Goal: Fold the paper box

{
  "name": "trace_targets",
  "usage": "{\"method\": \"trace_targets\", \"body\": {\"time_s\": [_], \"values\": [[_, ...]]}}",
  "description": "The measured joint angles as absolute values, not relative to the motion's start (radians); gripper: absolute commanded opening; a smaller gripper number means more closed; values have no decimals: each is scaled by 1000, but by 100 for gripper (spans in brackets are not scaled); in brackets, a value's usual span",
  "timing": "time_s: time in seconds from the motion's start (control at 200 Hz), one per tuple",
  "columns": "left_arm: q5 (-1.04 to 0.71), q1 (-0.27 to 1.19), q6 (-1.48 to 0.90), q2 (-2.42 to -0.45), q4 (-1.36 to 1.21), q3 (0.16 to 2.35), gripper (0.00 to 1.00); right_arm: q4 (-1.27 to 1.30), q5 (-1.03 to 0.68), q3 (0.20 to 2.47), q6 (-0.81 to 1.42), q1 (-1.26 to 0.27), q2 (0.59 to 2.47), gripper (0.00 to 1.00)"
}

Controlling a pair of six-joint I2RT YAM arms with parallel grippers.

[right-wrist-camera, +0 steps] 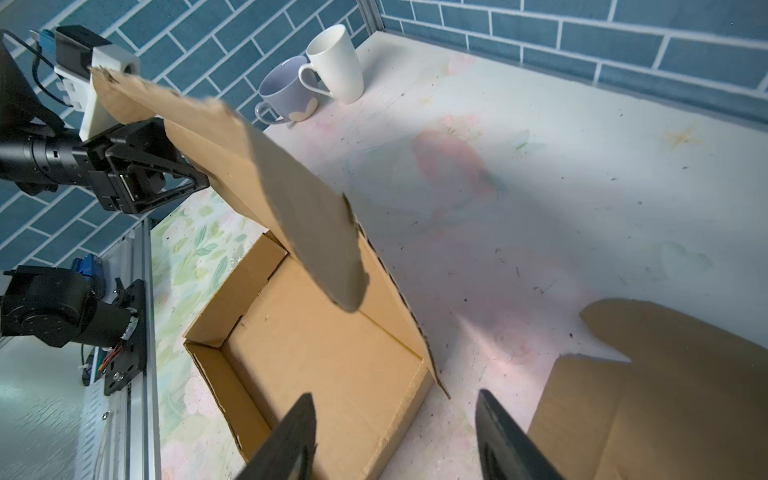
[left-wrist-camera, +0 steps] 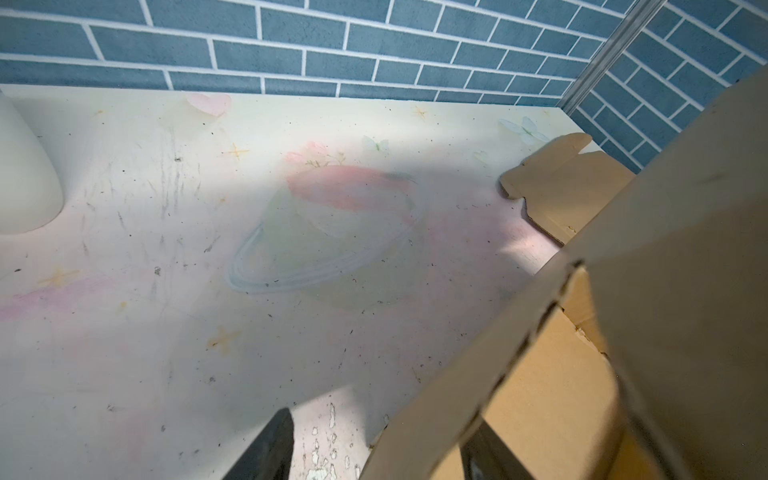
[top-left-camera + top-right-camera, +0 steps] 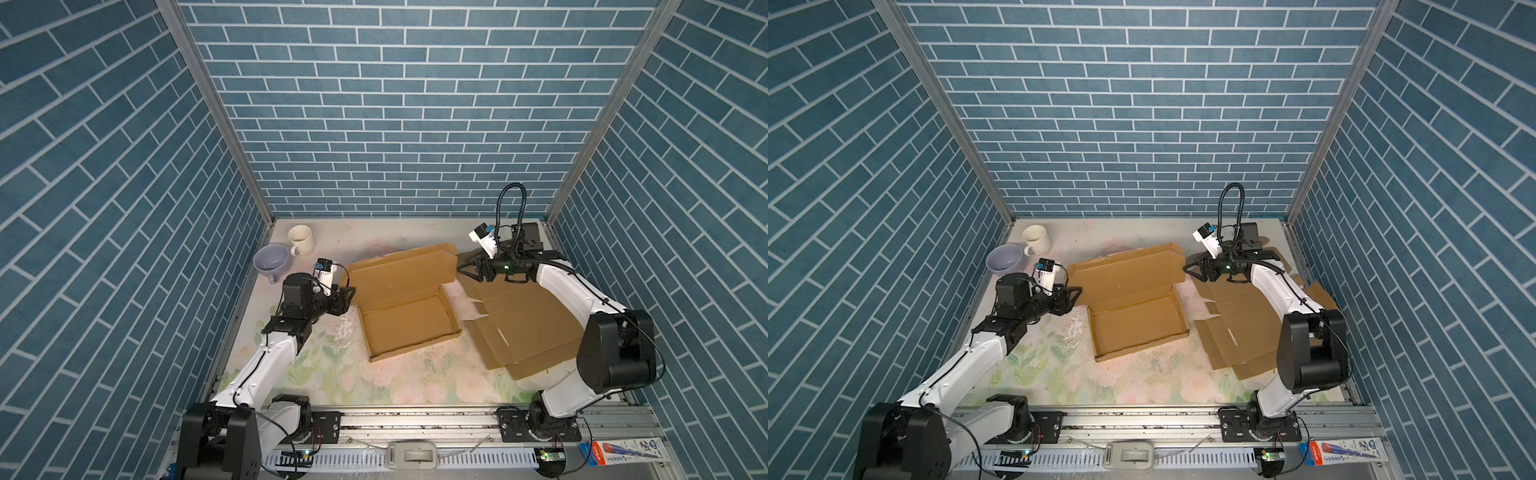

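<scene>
Two mugs sit at the far-left rear, outside the job: lavender mug (image 3: 271, 259) and white mug (image 3: 300, 239), both upright.

Left gripper (image 3: 351, 296) is at the left end of the lid. In the left wrist view its fingers (image 2: 270, 449) are apart. The lid's cardboard edge runs between them, with bare surface showing beside one finger, so it is not pinched.

Paper box (image 3: 415, 353) sits mid-surface (image 3: 332, 382).
- Tray (image 1: 332, 374): looks done. The base is flat and four walls stand upright.
- Lid (image 3: 399, 270): hinged along the rear wall, raised and leaning back, not closed. Its end flap hangs loose outside the tray.

Right gripper (image 3: 460, 268) hovers just off the lid's right end, jaws apart, nothing between them.

Flat blank (image 3: 528, 324) lies unfolded further right, partly under the right arm.

Judgement: last stage. Remaining steps are to swing the lid forward over the tray and tuck its flaps inside the walls. Whether the blank is also to be folded, I cannot tell.
</scene>
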State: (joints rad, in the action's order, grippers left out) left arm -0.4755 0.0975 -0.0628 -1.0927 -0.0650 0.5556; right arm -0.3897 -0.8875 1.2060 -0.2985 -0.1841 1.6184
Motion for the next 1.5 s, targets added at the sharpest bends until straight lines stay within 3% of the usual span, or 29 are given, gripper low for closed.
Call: {"method": "trace_targets", "body": {"time_s": [0.325,0.58,0.775,0.96,1.17,1.5], "values": [[-533,96,-22,-1164,-63,578,51,-408,-913,1328,-346,-237,1746,48],[-545,96,-7,-1169,-62,587,24,-405,-925,1351,-345,-250,1781,13],[-544,96,-14,-1169,-72,587,12,-326,-905,1326,-291,-258,1770,0],[-519,99,-60,-1169,-153,585,0,-131,-816,1182,-163,-290,1678,0],[-410,112,-127,-1215,-348,573,0,152,-542,1053,-57,-394,1574,0],[-281,196,-158,-1416,-698,574,0,622,-35,905,140,-530,1628,0]]}}
